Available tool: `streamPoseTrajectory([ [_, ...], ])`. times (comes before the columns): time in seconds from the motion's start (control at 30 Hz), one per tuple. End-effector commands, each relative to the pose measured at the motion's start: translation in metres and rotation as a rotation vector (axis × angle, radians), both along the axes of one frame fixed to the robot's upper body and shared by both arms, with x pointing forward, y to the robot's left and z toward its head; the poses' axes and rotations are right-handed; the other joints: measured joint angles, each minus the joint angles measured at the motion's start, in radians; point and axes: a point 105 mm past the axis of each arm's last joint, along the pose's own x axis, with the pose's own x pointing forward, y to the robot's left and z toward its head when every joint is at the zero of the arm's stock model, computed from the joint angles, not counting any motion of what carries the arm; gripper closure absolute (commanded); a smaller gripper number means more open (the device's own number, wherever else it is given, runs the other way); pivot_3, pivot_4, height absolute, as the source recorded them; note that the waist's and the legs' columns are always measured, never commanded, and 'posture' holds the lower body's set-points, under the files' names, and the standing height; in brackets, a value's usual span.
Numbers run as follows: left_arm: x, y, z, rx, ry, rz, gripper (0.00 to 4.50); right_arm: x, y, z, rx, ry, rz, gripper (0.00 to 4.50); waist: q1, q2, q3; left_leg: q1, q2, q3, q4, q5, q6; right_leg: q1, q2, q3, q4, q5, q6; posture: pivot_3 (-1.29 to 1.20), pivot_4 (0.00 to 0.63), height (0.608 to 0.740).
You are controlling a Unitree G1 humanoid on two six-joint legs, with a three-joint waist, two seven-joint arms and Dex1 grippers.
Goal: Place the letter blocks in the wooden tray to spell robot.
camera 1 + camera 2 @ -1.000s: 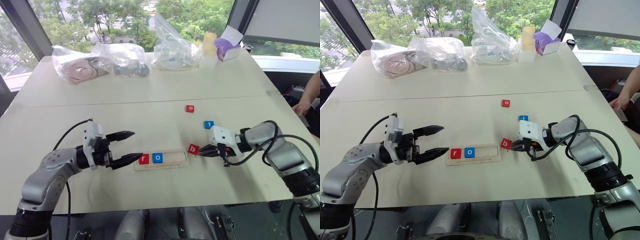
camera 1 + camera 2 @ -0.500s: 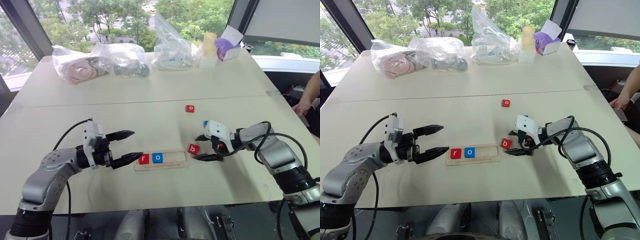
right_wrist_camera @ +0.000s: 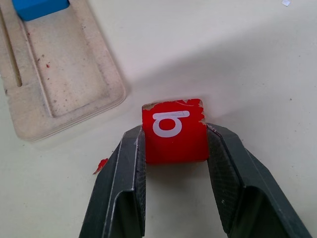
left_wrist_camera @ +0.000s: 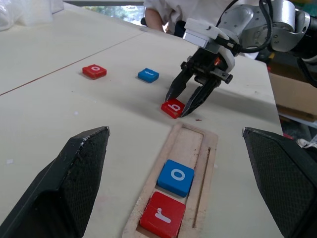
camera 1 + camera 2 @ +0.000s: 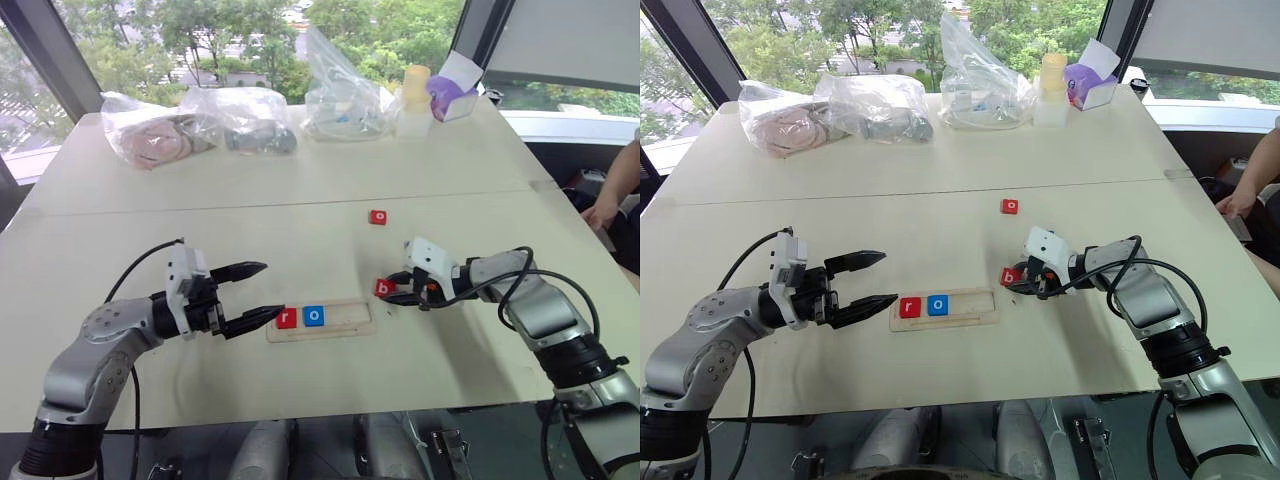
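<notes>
Fingers of the right gripper (image 3: pixel 174 148) pinch the red b block (image 3: pixel 175 130) just beside the tray (image 4: pixel 199 148); lift straight, then seat it beside the blue o (image 4: pixel 176 177). The left gripper (image 5: pixel 250 292) gapes, idle.

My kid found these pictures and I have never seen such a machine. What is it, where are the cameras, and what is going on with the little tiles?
It is a two-armed robot spelling "robot". Two pictures come from its head, looking down at a table; two come from cameras on its wrists. The wooden tray already holds the red r block and the blue o block. The right gripper is shut on the red b block, just past the tray's end. The left gripper waits open beside the tray. A red o block and a blue block still lie loose. Plastic bags sit at the far edge.
</notes>
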Motion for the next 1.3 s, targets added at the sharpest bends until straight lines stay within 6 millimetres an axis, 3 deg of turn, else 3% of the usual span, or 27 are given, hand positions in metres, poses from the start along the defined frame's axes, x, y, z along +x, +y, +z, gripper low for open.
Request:
streamPoseTrajectory([
  [0.03, -0.001, 0.001, 0.009, 0.004, -0.053, -0.008, 0.00, -0.001, 0.000, 0.021, -0.041, -0.073, 0.076, 3.36, 0.000, 0.000, 0.000, 0.000, 0.000, 0.000, 0.000, 0.000, 0.000, 0.000, 0.000, 0.000, 0.000, 0.000, 0.000, 0.00, 0.150, 0.740],
  [0.13, -0.002, 0.001, 0.009, 0.009, -0.051, -0.020, 0.00, -0.006, 0.012, 0.043, -0.017, -0.095, 0.162, 3.36, -0.001, 0.000, 0.000, 0.000, 0.000, 0.000, 0.000, 0.000, 0.000, 0.000, 0.000, 0.000, 0.000, 0.000, 0.000, 0.00, 0.150, 0.740],
  [0.23, -0.003, 0.001, 0.008, 0.017, -0.048, -0.037, 0.00, -0.014, 0.027, 0.048, 0.003, -0.088, 0.234, 3.36, -0.004, 0.000, 0.000, 0.000, 0.001, 0.000, 0.000, 0.000, 0.000, 0.000, 0.001, 0.000, 0.000, 0.000, 0.000, 0.00, 0.150, 0.740],
  [0.53, -0.005, 0.000, 0.007, 0.025, -0.054, -0.041, 0.00, -0.036, 0.073, 0.019, 0.014, -0.039, 0.346, 3.36, 0.000, 0.000, 0.000, -0.001, 0.000, -0.001, 0.000, 0.000, 0.000, -0.001, 0.000, 0.000, 0.000, 0.000, 0.001, 0.00, 0.150, 0.740],
  [1.1, -0.009, -0.002, 0.005, 0.012, -0.048, -0.015, 0.00, -0.033, 0.091, 0.006, 0.035, -0.017, 0.325, 3.36, -0.001, 0.000, 0.000, -0.001, 0.000, -0.001, 0.000, 0.000, 0.000, -0.001, 0.000, 0.000, 0.000, 0.000, 0.000, 0.00, 0.150, 0.740],
  [1.3, -0.010, -0.003, 0.005, 0.007, -0.047, -0.012, 0.00, -0.027, 0.088, 0.006, 0.017, -0.032, 0.310, 3.36, -0.001, 0.000, 0.000, -0.001, 0.000, 0.000, 0.000, 0.000, 0.000, -0.001, 0.000, 0.000, 0.000, 0.000, 0.001, 0.00, 0.150, 0.740],
])
